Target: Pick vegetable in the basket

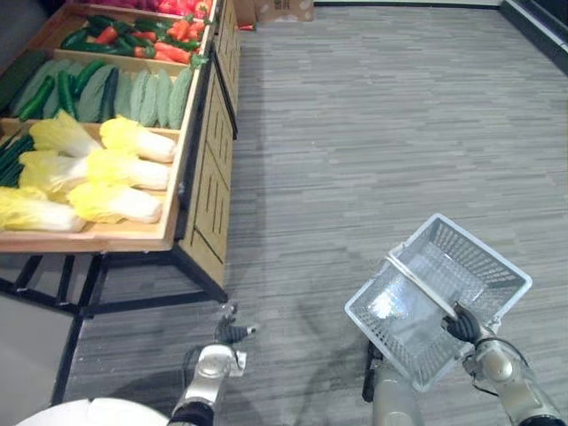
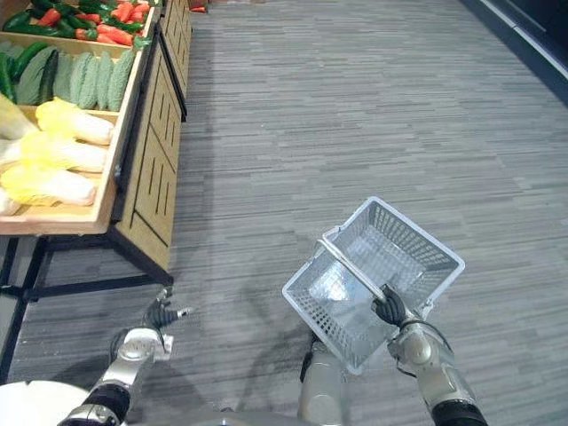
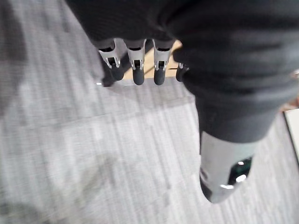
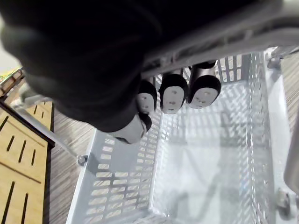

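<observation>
As the white slotted plastic basket [image 1: 484, 262] hangs tilted beneath it, the right hand [image 1: 463, 325] curls round the handle [image 1: 417, 280]; left hand [image 1: 229, 334] relaxed.

silver-grey arms [image 2: 430, 364]; left hand [image 1: 231, 334] and right hand [image 1: 464, 325] under dark ribbed covers; silver fingers [image 3: 137, 58], dark-tipped.

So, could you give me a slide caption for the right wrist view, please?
Right hand curled round the handle of the empty white basket, wooden stand beside it.
</observation>
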Controlling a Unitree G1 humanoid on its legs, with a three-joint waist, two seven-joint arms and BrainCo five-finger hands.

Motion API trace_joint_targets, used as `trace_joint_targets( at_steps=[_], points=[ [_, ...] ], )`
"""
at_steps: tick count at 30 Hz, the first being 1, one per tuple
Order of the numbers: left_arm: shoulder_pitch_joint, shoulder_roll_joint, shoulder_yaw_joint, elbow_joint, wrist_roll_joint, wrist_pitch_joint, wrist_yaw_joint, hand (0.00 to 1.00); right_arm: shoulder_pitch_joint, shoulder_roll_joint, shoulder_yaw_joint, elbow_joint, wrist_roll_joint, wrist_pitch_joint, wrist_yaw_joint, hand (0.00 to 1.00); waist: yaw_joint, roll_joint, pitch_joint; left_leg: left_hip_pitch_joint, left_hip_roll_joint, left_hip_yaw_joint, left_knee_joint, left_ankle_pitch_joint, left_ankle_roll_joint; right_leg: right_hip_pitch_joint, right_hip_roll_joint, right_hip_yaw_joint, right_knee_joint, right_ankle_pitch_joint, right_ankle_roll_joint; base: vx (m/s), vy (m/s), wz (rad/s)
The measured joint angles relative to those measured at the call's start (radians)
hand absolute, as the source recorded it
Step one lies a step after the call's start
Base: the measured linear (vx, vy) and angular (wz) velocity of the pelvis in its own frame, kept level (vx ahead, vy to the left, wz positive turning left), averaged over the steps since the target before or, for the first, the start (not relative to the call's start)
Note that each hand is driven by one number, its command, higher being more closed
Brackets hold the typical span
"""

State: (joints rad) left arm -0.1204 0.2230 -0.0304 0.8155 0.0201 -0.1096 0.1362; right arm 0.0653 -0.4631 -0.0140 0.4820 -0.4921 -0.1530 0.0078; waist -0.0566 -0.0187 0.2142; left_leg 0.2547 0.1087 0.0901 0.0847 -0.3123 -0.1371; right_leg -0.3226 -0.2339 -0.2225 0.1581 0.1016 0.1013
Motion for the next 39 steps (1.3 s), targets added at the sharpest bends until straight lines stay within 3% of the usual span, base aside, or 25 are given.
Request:
trace_joint_targets(
  at_steps=[1,2,4,6,8,10,12,14,17,18,19,20,21,22,23,26,29,30,31,33,34,35,36,37,39],
  points=[
    [0.006,-0.025,0.0,-0.015,-0.001,-0.001,0.009,0.0,-0.007,0.004,-0.021,0.007,0.0,0.009,-0.003,1.0,-0.008,0.041,-0.01,-0.036,0.072,-0.019,0.083,-0.005,-0.018,-0.024,0.045,-0.038,0.081,-0.021,-0.026,0.47,-0.454,0.15],
    [0.008,-0.033,-0.003,-0.018,-0.001,-0.003,0.009,0.0,-0.011,0.004,-0.019,0.007,0.001,0.011,-0.002,1.0,-0.005,0.051,-0.01,-0.065,0.098,-0.026,0.138,0.007,-0.034,-0.022,0.064,-0.051,0.094,-0.046,-0.038,0.56,-0.545,0.01],
    [0.018,-0.055,-0.003,-0.014,-0.005,-0.003,0.008,0.0,-0.014,0.019,-0.015,0.006,0.001,0.012,0.0,1.0,0.003,0.06,-0.013,-0.144,0.148,-0.05,0.324,0.093,-0.037,0.002,0.109,-0.079,0.128,-0.1,-0.068,0.44,-0.396,0.01],
    [0.055,-0.072,-0.004,-0.01,-0.007,0.002,0.004,0.0,0.002,0.016,-0.003,0.006,0.002,0.018,-0.001,1.0,0.007,0.055,-0.011,-0.266,0.201,-0.064,0.611,0.325,-0.013,0.104,0.136,-0.111,0.11,-0.152,-0.1,0.5,-0.358,0.15],
    [0.066,-0.071,0.0,0.031,-0.007,0.001,0.002,0.0,0.011,0.005,0.011,0.008,0.003,0.022,-0.002,1.0,0.018,0.05,-0.008,-0.345,0.229,-0.016,0.787,0.295,0.006,0.181,0.151,-0.116,0.068,-0.168,-0.107,0.44,-0.3,0.1],
    [0.089,-0.07,0.025,0.112,-0.007,0.005,0.003,0.0,0.031,0.005,0.012,0.007,0.016,0.022,-0.005,1.0,0.038,0.033,0.002,-0.449,0.227,0.058,0.89,0.219,0.057,0.315,0.158,-0.138,-0.03,-0.184,-0.108,0.43,-0.27,0.21],
    [0.122,-0.07,0.052,0.15,-0.007,0.008,0.003,0.0,0.04,0.006,0.001,0.007,0.032,0.024,-0.01,1.0,0.041,0.036,0.0,-0.542,0.213,0.108,0.86,0.193,0.058,0.377,0.161,-0.172,-0.076,-0.191,-0.104,0.29,-0.134,0.39],
    [0.16,-0.07,0.086,0.176,-0.005,0.012,0.002,0.0,0.042,0.012,-0.019,0.007,0.039,0.023,-0.015,1.0,0.068,0.038,0.0,-0.602,0.185,0.185,0.736,0.185,0.054,0.412,0.158,-0.195,-0.11,-0.19,-0.1,0.28,-0.042,0.25],
    [0.216,-0.08,0.138,0.223,0.009,0.017,-0.012,0.0,0.044,0.011,-0.051,0.009,0.039,0.023,-0.023,1.0,0.09,0.049,-0.007,-0.611,0.057,0.223,0.303,0.234,0.048,0.464,0.147,-0.23,-0.143,-0.209,-0.059,0.32,0.058,0.31],
    [0.246,-0.085,0.156,0.238,0.031,0.025,-0.019,0.0,0.031,0.011,-0.057,0.018,0.039,0.023,-0.027,1.0,0.099,0.063,-0.014,-0.591,0.011,0.196,0.103,0.298,0.044,0.48,0.15,-0.232,-0.146,-0.224,-0.038,0.36,0.172,-0.01],
    [0.275,-0.09,0.177,0.262,0.043,0.028,-0.025,0.0,0.015,0.011,-0.053,0.037,0.037,0.022,-0.028,1.0,0.12,0.082,-0.023,-0.576,0.002,0.142,-0.026,0.327,0.039,0.494,0.164,-0.208,-0.147,-0.251,-0.021,0.37,0.198,-0.21],
    [0.289,-0.094,0.192,0.262,0.044,0.03,-0.026,0.0,0.006,0.012,-0.048,0.044,0.037,0.022,-0.028,1.0,0.13,0.092,-0.028,-0.579,0.009,0.123,-0.036,0.354,0.045,0.506,0.17,-0.196,-0.147,-0.274,-0.005,0.45,0.241,-0.3],
    [0.307,-0.099,0.219,0.278,0.044,0.033,-0.026,0.0,-0.006,0.021,-0.025,0.064,0.037,0.022,-0.035,1.0,0.144,0.088,-0.029,-0.573,-0.003,0.118,0.003,0.416,0.082,0.526,0.161,-0.178,-0.146,-0.293,0.002,0.3,0.159,-0.14],
    [0.31,-0.1,0.228,0.282,0.044,0.033,-0.026,0.0,-0.012,0.022,-0.004,0.069,0.037,0.022,-0.036,1.0,0.149,0.074,-0.025,-0.574,-0.015,0.119,0.024,0.416,0.085,0.534,0.149,-0.169,-0.145,-0.295,-0.001,0.42,0.207,0.08],
    [0.314,-0.105,0.236,0.288,0.044,0.033,-0.03,0.0,-0.039,0.025,0.039,0.069,0.037,0.017,-0.036,1.0,0.153,0.052,-0.021,-0.587,-0.035,0.136,0.082,0.382,0.134,0.544,0.121,-0.145,-0.137,-0.291,0.004,0.34,0.159,0.14],
    [0.313,-0.104,0.244,0.288,0.048,0.033,-0.035,0.0,-0.083,0.039,0.093,0.072,0.028,0.011,-0.026,1.0,0.161,0.024,-0.024,-0.568,-0.067,0.164,0.14,0.333,0.194,0.564,0.079,-0.104,-0.108,-0.261,0.048,0.31,0.124,0.0],
    [0.309,-0.107,0.241,0.283,0.061,0.032,-0.035,0.0,-0.094,0.072,0.108,0.083,0.028,0.0,-0.021,1.0,0.17,0.004,-0.025,-0.495,-0.09,0.174,0.097,0.29,0.194,0.461,0.014,-0.062,0.184,-0.252,0.065,0.3,0.15,-0.09],
    [0.317,-0.096,0.226,0.277,0.061,0.033,-0.034,0.0,-0.086,0.106,0.11,0.095,0.027,0.001,-0.021,1.0,0.167,-0.016,-0.035,-0.435,-0.113,0.175,0.044,0.284,0.2,0.345,-0.038,-0.013,0.446,-0.173,0.093,0.33,0.185,0.07],
    [0.322,-0.088,0.215,0.269,0.061,0.033,-0.034,0.0,-0.079,0.126,0.112,0.109,0.022,0.001,-0.021,1.0,0.164,-0.032,-0.04,-0.394,-0.125,0.17,0.014,0.28,0.206,0.288,-0.054,0.031,0.568,-0.075,0.109,0.31,0.149,0.14],
    [0.324,-0.073,0.194,0.238,0.06,0.033,-0.035,0.0,-0.073,0.154,0.113,0.137,0.02,0.001,-0.021,1.0,0.148,-0.057,-0.04,-0.324,-0.14,0.127,-0.016,0.258,0.228,0.21,-0.04,0.106,0.766,0.053,0.129,0.4,0.101,0.48],
    [0.312,-0.066,0.181,0.213,0.06,0.034,-0.032,0.0,-0.072,0.163,0.106,0.157,0.02,0.003,-0.024,1.0,0.14,-0.063,-0.036,-0.279,-0.145,0.083,-0.011,0.238,0.249,0.138,0.001,0.139,0.904,-0.039,0.09,0.48,0.076,0.75],
    [0.309,-0.066,0.178,0.201,0.06,0.034,-0.03,0.0,-0.068,0.162,0.097,0.162,0.02,0.005,-0.024,1.0,0.137,-0.065,-0.039,-0.259,-0.145,0.059,-0.01,0.229,0.254,0.118,0.016,0.137,0.931,-0.077,0.077,0.39,0.033,0.9],
    [0.305,-0.063,0.166,0.176,0.059,0.032,-0.029,0.0,-0.06,0.162,0.077,0.164,0.021,0.014,-0.029,1.0,0.126,-0.049,-0.031,-0.232,-0.146,0.017,-0.008,0.216,0.258,0.094,0.03,0.113,0.939,-0.131,0.054,0.39,-0.023,1.45],
    [0.295,-0.062,0.143,0.141,0.059,0.028,-0.024,0.0,-0.057,0.159,0.022,0.177,0.025,0.024,-0.045,1.0,0.092,-0.047,-0.029,-0.203,-0.151,-0.057,0.014,0.199,0.251,0.077,0.026,0.043,0.859,-0.204,0.019,0.39,-0.04,1.61],
    [0.273,-0.063,0.132,0.124,0.059,0.024,-0.024,0.0,-0.056,0.152,-0.05,0.209,0.038,0.024,-0.055,1.0,0.084,-0.034,-0.027,-0.19,-0.155,-0.135,0.049,0.165,0.246,0.06,0.029,0.017,0.682,-0.239,-0.005,0.42,-0.093,1.53]
  ],
)
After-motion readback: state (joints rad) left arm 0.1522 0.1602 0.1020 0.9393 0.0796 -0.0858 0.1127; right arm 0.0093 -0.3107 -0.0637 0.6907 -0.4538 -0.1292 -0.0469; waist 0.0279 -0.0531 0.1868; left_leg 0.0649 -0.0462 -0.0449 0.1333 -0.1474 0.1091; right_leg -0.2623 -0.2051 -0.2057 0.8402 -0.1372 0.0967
